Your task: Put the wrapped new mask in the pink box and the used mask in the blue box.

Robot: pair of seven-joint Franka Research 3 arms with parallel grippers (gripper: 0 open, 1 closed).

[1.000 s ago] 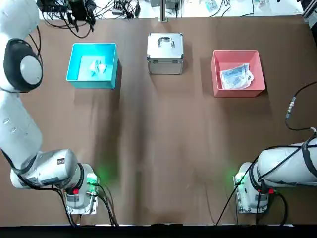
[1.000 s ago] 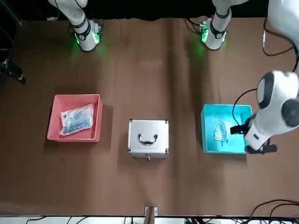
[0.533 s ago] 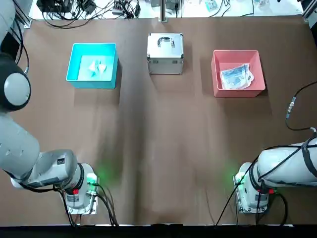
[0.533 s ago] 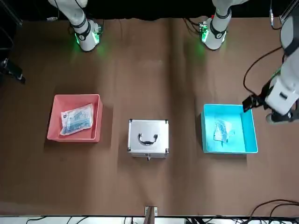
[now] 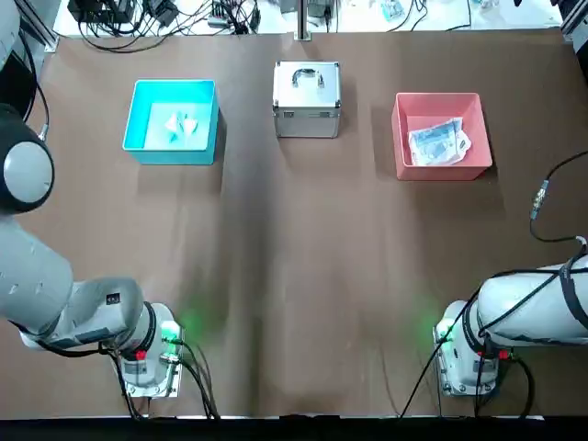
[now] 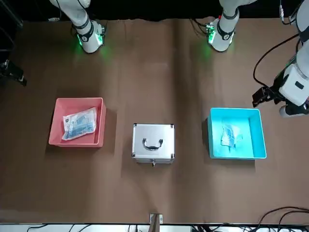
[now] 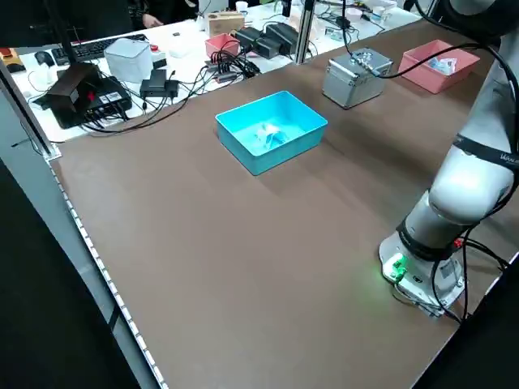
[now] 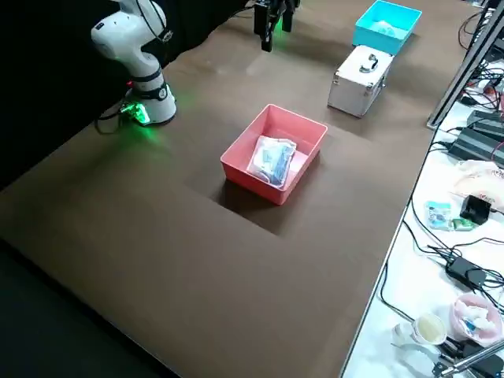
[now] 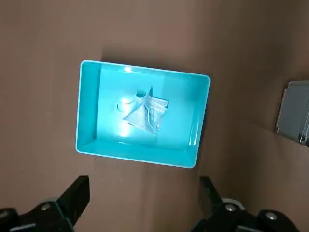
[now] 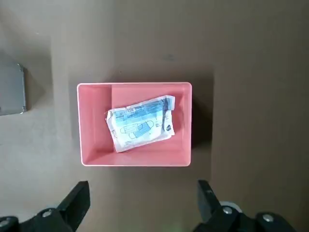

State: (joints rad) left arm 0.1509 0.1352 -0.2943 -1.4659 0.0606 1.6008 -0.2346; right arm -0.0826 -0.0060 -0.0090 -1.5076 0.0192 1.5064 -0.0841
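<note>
The used mask [image 5: 179,124] lies bunched inside the blue box [image 5: 138,138] at the far left, and it also shows as the used mask [image 9: 142,111] in the left wrist view. My left gripper [image 9: 143,193] hangs open and empty high over the table, just on my side of that box. The wrapped new mask [image 5: 439,141] rests flat in the pink box [image 5: 402,165] at the far right. My right gripper [image 10: 142,195] is open and empty well above the table, looking down on the pink box [image 10: 91,154] with the wrapped new mask [image 10: 140,124] in it.
A silver metal case [image 5: 307,98] with a handle stands between the two boxes at the back. The left arm [image 6: 293,89] reaches in beside the blue box [image 6: 215,150]. Cables and gear crowd the bench [image 7: 154,73] beyond the table's far edge.
My left arm has pulled back from over the blue box toward my side and outward. The used mask stays in the box. The right arm has not moved.
</note>
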